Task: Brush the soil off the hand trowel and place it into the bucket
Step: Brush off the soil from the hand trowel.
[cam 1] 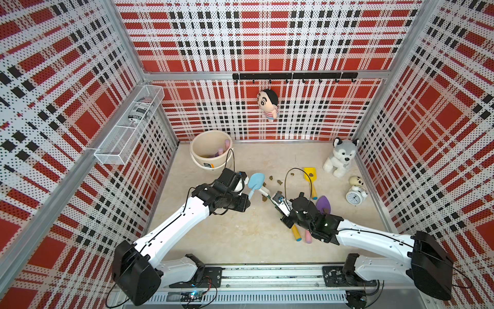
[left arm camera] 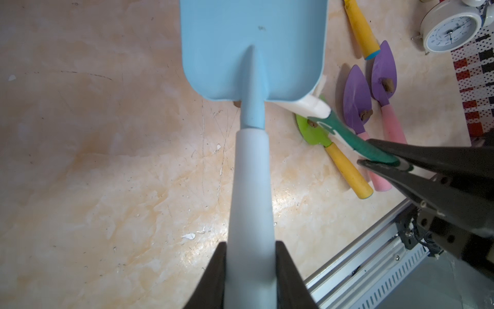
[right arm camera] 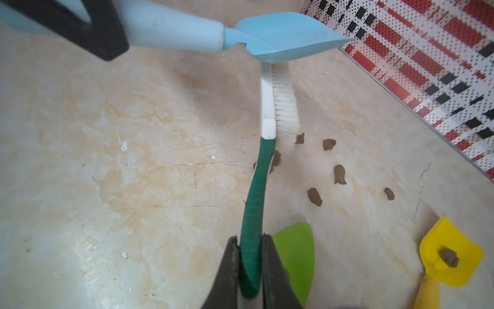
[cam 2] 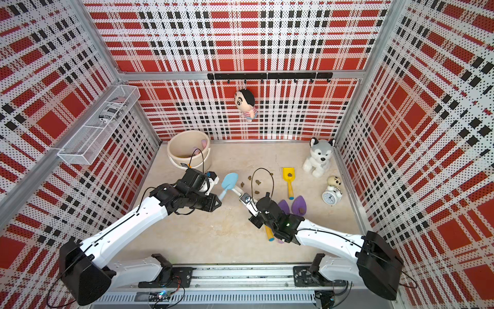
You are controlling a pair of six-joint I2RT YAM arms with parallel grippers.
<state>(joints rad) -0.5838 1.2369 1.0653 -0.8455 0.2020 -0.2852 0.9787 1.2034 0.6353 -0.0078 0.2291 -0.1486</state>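
The cream marbled tabletop [cam 1: 240, 240], scratched and faintly stained, carries the bucket [cam 1: 196, 160] in its far left corner and a husky plush [cam 1: 340, 157] in the far right. Nearer along the right edge, a small doll [cam 1: 357, 182] sits just behind an alarm clock [cam 1: 354, 198]. Soil lumps [cam 1: 279, 182] lie scattered around the middle beside a yellow trowel [cam 1: 312, 187], while two purple trowels [cam 2: 297, 202] and a green trowel [left arm camera: 307, 136] lie close together nearer the front.
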